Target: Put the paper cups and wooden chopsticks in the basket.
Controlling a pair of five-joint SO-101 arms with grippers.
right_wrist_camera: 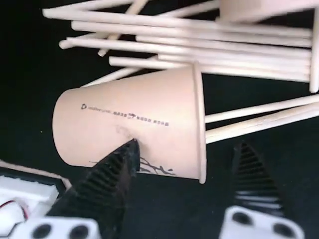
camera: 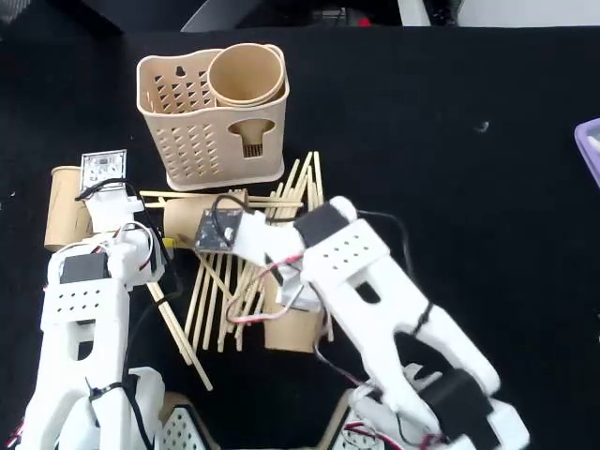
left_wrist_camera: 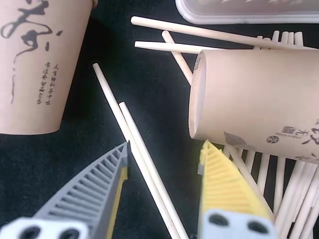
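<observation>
paper cup (right_wrist_camera: 134,129) lies sideways; rim inside spread right end effector (right_wrist_camera: 188,144)

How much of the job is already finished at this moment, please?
Done: stacked paper cups stand in the basket. In hand: nothing; the right end effector is open over a lying cup, the left end effector open above chopsticks. Left: three loose cups and the scattered chopsticks.

Black cloth table (camera: 450,112) under me, a small pale speck (camera: 481,126) toward 2 o'clock, lavender container edge (camera: 591,150) at 3 o'clock, white panel (camera: 525,11) beyond the far edge at 1 o'clock, dark grey shapes (camera: 234,11) at 12 o'clock
</observation>
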